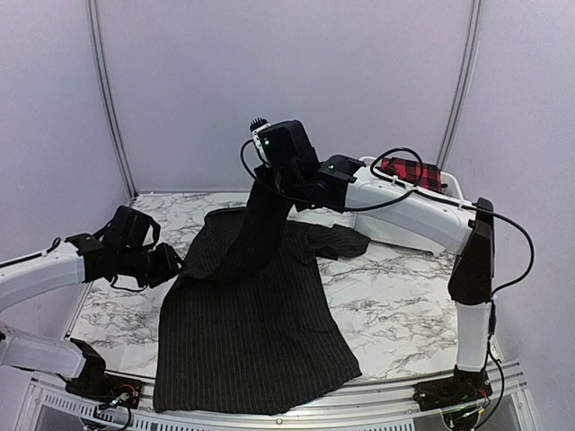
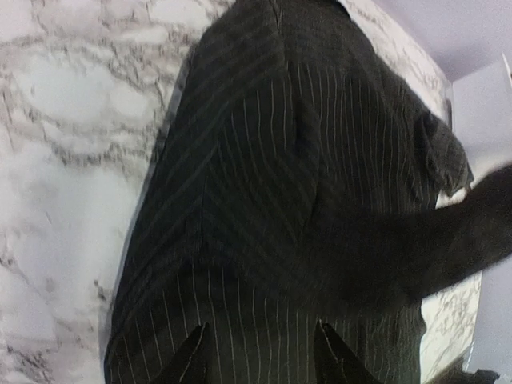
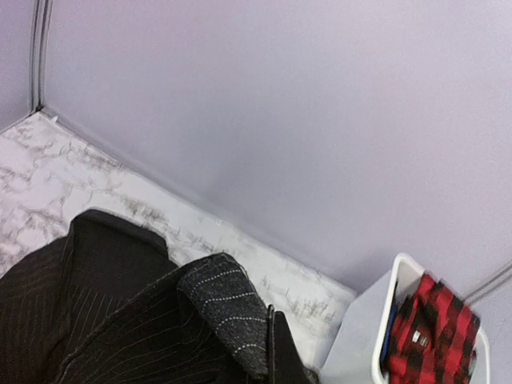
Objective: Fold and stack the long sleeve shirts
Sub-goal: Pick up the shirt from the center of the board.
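- The bench (image 1: 395, 305) carries the shirt (image 1: 252, 341), black with pale pinstripes. It is spread flat from the near edge toward the far-left corner, with its long axis running near to far and leaning a little left at the far end.
- The bin (image 1: 456, 190) sits at the far-right corner with the plaid shirt (image 1: 409, 171) in it, right beside the work.
- One sleeve (image 1: 265, 224) stands off the body as a steep band, from the shirt's middle up toward the far edge. Its axis lies almost along the shirt's own.
- The right gripper (image 1: 268, 182) is at the top of that band, clamped on the sleeve end. Its wrist view shows the cuff (image 3: 224, 308) bunched against a finger. The rest of the shirt lies below it and toward the near edge.
- The left gripper (image 1: 169, 265) hovers at the left edge, just beside the shirt's left side. Its fingers (image 2: 192, 362) stand apart with nothing between them, and the cloth lies under and ahead of them.
- We judge that the coming fold turns on laying the sleeve down along the body's axis. The right arm has it; the left is nearer for the left side.
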You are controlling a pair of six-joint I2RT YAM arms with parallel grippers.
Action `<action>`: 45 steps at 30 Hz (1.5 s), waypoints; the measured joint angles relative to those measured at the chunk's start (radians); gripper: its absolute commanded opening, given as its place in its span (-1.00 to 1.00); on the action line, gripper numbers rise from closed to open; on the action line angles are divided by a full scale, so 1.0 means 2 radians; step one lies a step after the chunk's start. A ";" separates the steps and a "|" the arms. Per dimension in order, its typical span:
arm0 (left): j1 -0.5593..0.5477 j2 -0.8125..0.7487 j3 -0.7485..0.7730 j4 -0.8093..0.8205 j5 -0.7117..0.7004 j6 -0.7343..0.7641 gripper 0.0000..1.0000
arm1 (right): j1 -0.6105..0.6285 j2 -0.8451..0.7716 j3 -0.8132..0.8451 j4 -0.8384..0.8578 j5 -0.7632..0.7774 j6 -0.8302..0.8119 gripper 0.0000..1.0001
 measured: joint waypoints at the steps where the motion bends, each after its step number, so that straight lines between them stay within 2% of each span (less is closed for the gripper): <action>1: -0.016 -0.020 -0.015 -0.012 -0.003 -0.011 -0.11 | -0.003 0.006 0.001 0.028 -0.001 -0.023 -1.00; 6: -0.093 -0.104 -0.053 -0.080 -0.027 -0.065 -0.15 | -0.006 0.053 0.021 0.219 -0.010 -0.161 -1.00; 8: -0.127 -0.131 -0.059 -0.105 -0.042 -0.091 -0.17 | -0.006 0.086 0.061 0.290 -0.021 -0.209 -1.00; 12: -0.211 -0.155 -0.064 -0.160 -0.072 -0.152 -0.18 | -0.007 0.129 0.128 0.386 -0.052 -0.258 -1.00; 17: -0.323 -0.156 -0.064 -0.224 -0.105 -0.234 -0.18 | -0.008 0.131 0.138 0.470 -0.093 -0.266 -1.00; 24: -0.430 -0.115 -0.061 -0.291 -0.130 -0.336 -0.15 | -0.009 0.128 0.133 0.497 -0.142 -0.229 -1.00; 30: -0.483 -0.091 -0.060 -0.318 -0.135 -0.392 -0.03 | -0.009 0.112 0.104 0.498 -0.156 -0.215 -1.00; 34: -0.515 -0.090 -0.061 -0.323 -0.134 -0.426 -0.01 | -0.009 0.109 0.100 0.498 -0.162 -0.212 -1.00; 45: -0.575 -0.090 -0.085 -0.322 -0.122 -0.495 -0.24 | -0.009 0.096 0.083 0.496 -0.164 -0.210 -1.00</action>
